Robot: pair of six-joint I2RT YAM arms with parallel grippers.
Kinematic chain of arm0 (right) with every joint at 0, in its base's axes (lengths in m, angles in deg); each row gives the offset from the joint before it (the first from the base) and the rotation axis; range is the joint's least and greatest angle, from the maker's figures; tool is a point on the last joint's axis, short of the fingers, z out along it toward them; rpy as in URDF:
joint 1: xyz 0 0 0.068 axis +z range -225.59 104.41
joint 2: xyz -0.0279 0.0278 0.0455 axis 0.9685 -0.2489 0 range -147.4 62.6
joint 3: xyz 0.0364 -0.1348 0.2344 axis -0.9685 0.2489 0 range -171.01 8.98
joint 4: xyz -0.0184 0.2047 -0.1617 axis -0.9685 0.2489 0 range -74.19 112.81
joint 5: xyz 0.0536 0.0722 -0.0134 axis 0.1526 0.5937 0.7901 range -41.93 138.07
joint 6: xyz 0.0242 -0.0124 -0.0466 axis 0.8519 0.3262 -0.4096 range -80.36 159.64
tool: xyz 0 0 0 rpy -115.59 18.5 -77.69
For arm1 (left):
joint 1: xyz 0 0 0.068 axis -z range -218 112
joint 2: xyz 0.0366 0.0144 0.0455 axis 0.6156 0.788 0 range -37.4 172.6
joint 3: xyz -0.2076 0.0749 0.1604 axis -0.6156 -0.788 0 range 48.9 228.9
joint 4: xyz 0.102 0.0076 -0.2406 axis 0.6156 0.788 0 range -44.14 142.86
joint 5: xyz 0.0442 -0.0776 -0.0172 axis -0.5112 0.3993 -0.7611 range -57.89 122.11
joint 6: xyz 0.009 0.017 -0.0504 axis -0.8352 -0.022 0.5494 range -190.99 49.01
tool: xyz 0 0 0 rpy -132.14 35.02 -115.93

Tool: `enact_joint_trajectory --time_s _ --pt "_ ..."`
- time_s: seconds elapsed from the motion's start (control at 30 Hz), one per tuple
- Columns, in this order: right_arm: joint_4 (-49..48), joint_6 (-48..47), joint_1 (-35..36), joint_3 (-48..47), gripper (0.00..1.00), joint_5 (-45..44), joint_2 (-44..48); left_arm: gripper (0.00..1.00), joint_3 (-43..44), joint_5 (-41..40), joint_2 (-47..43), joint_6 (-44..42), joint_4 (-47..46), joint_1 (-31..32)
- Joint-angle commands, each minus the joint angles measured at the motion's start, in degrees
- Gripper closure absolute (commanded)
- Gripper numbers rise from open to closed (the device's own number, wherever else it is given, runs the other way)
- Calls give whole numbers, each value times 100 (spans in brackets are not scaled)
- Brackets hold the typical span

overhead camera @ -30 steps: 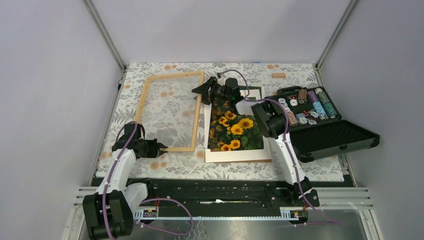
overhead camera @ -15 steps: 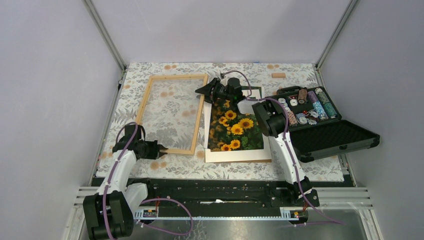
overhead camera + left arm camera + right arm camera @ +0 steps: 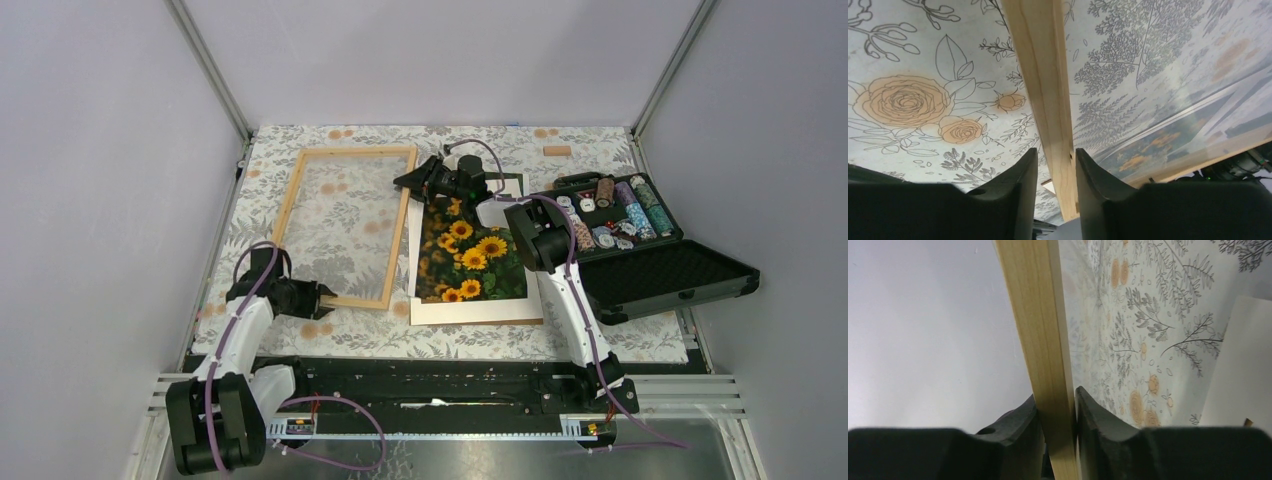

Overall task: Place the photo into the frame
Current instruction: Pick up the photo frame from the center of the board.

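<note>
where the right arm reaches across, the far end of the photo (image 3: 470,255) and part of its right edge are hidden; the rest lies flat on a white mat (image 3: 470,312) on the counter (image 3: 360,330), just right of the frame (image 3: 342,225) and outside it. the frame is tilted, its far right part held up off the counter, and its near left corner is covered by the left arm. each wrist view catches only part of the wooden frame. a black case (image 3: 665,275) sits open at the right, its contents too small to make out

the left gripper (image 3: 322,297) straddles the frame's near rail with its jaws narrow, and in the wrist view a sliver of gap shows beside one of the fingers (image 3: 1018,190), so it is not clamped. the right gripper (image 3: 408,180) is at the far right corner, its fingers (image 3: 1018,425) pressed against either side of the rail, holding the frame
</note>
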Motion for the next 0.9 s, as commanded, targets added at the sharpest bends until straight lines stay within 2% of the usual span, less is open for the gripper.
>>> enact_joint_trajectory --time_s 0.0,0.23,0.4,0.63,0.73,0.87 --pt "-841 519 -42 -276 59 62 89 51 290 107 169 -784 -153 9" --pt "-756 577 -31 -397 50 122 108 30 494 38 -357 -1455 326 11" --pt "-780 689 -38 -594 46 185 8 9 855 191 -634 -2443 360 113" --pt "-1023 997 -24 -611 41 243 124 4 2347 -334 -861 -3839 662 477" --pt "-1413 1371 -16 -622 41 210 80 2 2960 -136 -536 -4271 501 545" --pt "-1646 1627 26 -717 41 172 52 1 3579 673 476 -4452 -122 718"
